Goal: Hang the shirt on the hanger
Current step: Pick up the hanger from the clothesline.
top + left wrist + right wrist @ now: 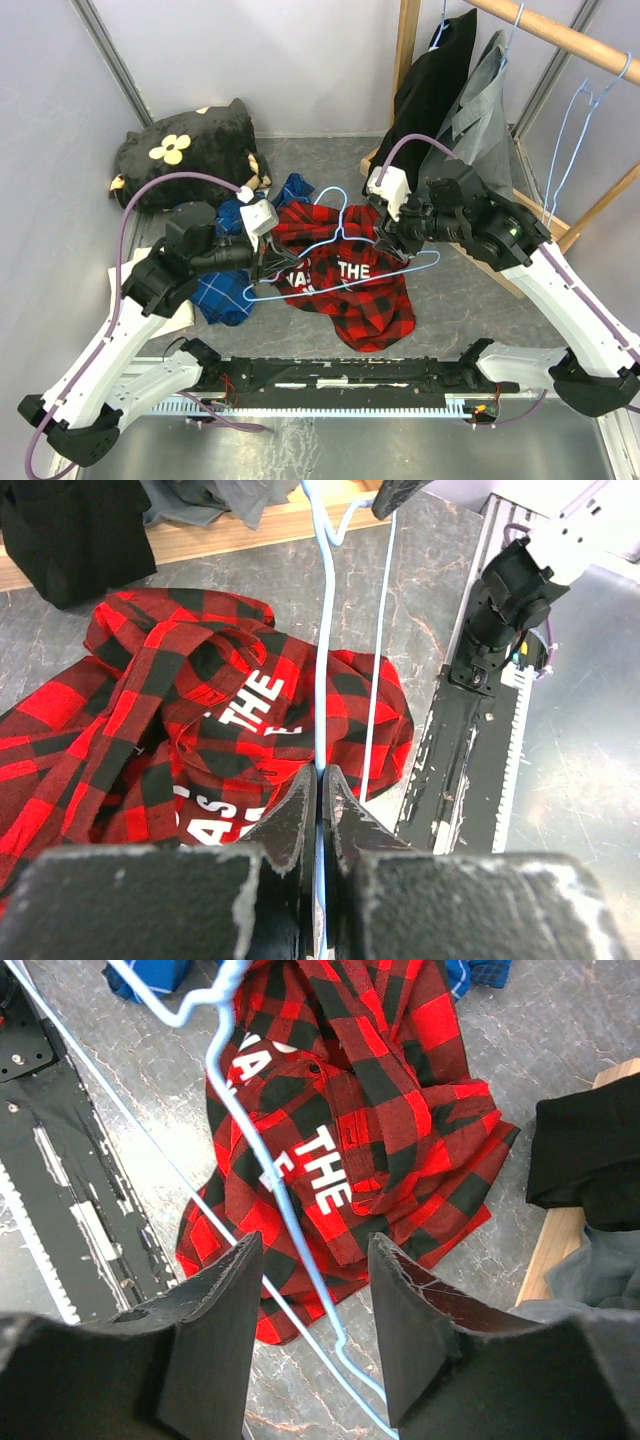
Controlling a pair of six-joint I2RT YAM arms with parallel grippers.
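**Figure. Hanger held over the shirt (top, left-wrist and right-wrist views).**

**State.** The left gripper (320, 785) is clenched on the thin wire of the hanger (322, 650), near the hanger's 9 o'clock corner, and holds it over the shirt (190, 710). The right gripper (315, 1260) is released. Its jaws straddle the wire toward the 3 o'clock shoulder without visibly touching it. The shirt lies crumpled at the centre of the worktop (460, 300) and is not yet on the hanger. Its 9 o'clock edge meets a blue plaid shirt (218, 295).

**Risks.**
- The hanger is pinched at one corner only, so the round wire could swivel or slide in that grip and let the far end droop.
- If the right gripper closes off-line, it may nudge the wire aside rather than catch it.
- No neck or sleeve opening is exposed in the folds, so a hanger shoulder pushed in blind would likely snag cloth or bunch it.
- Lifting the shirt could drag the neighbouring blue one along.

**Writing.** White block capitals on the shirt read "THE". Below them, "AS" shows as part of a longer word lost in a fold. No brand tag or label is readable.
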